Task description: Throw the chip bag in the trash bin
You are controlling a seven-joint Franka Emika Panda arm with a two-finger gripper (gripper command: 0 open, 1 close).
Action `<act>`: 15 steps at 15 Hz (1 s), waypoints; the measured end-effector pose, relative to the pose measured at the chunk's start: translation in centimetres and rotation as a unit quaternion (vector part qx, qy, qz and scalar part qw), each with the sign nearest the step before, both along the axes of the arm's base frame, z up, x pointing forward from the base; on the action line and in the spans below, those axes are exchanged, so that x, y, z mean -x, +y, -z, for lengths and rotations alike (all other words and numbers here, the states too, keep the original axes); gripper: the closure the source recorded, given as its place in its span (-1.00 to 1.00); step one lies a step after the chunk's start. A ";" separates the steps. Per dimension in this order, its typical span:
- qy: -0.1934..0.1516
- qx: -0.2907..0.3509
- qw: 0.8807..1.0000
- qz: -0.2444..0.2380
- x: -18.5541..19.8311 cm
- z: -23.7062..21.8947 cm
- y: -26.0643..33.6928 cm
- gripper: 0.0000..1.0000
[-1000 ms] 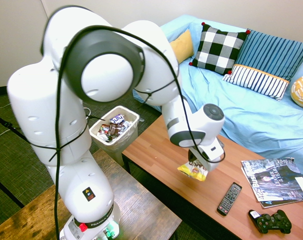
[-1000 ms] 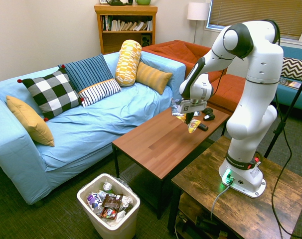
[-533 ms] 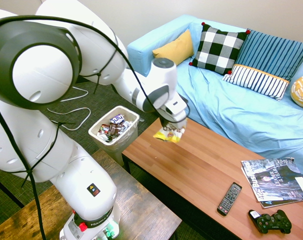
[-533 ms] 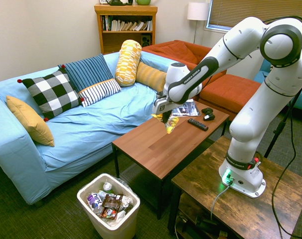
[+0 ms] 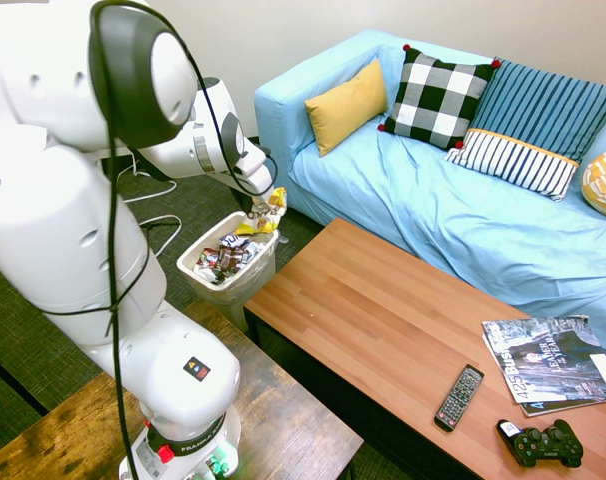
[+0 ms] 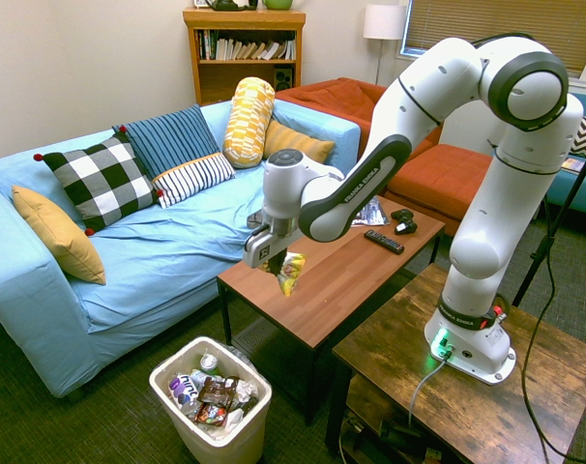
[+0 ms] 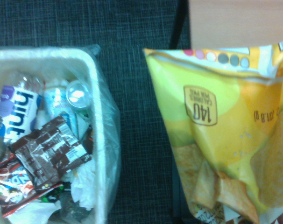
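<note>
Your gripper (image 6: 285, 259) is clamped shut on the top edge of the chip bag (image 6: 290, 273), and the bag hangs down from it with its long axis roughly vertical — yellow, wrinkled, clear of every surface. What matters now is where the trash bin (image 6: 212, 440) lies from that bag. In the second exterior view the bag hangs at the coffee table's (image 6: 346, 269) near corner, while the bin stands on the carpet below and off toward the room side, already holding bottles and dark wrappers. The wrist view settles it — the bin's rim (image 7: 98, 140) sits to one side of the chip bag (image 7: 225, 140), with a strip of dark carpet (image 7: 137, 140) between them, so the bag is not yet over the opening. You probably need a short sideways carry toward the bin before opening; let go here and the bag likely lands on the carpet beside the rim.
</note>
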State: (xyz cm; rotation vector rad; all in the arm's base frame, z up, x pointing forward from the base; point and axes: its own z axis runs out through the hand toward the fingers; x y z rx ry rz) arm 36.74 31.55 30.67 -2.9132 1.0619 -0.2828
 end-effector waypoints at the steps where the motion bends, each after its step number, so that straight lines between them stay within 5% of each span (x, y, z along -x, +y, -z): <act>1: 0.006 0.000 1.000 -0.009 0.0 0.8 2.1 1.00; 12: 0.041 0.041 0.992 -0.116 -0.7 16.1 17.5 1.00; 13: 0.039 0.044 0.991 -0.121 -0.9 17.0 18.0 -1.00; 15: 0.039 0.049 0.991 -0.121 -1.2 18.1 18.8 -1.00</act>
